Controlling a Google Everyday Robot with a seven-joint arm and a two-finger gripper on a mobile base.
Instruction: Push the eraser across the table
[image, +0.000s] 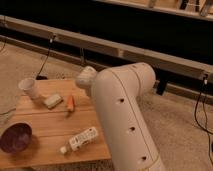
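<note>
Eraser sighting is failing here: no black block is showing on the uncovered part of the table (50, 127), so I cannot tell where it is lying. The table is occupying the lower left of the view, its plank top running toward 9 o'clock. The gripper is sitting out of sight as well, somewhere behind the robot arm (125, 115), with its fingers clenched together; whether they are touching anything cannot be told. The arm is rising from 6 o'clock and is covering the table's 3 o'clock side, while its rounded white end (86, 77) is hanging over the far edge at about 1 o'clock from the table's middle. An orange stick (70, 103) is lying just beside that end, at its 7 o'clock. A cream block (52, 101) is resting near the stick at its 9 o'clock, and a white cup (30, 88) is standing upright farther toward 10 o'clock. A white bottle (80, 139) is lying on its side near the front edge, and a purple bowl (15, 137) is sitting at the 8 o'clock corner.
</note>
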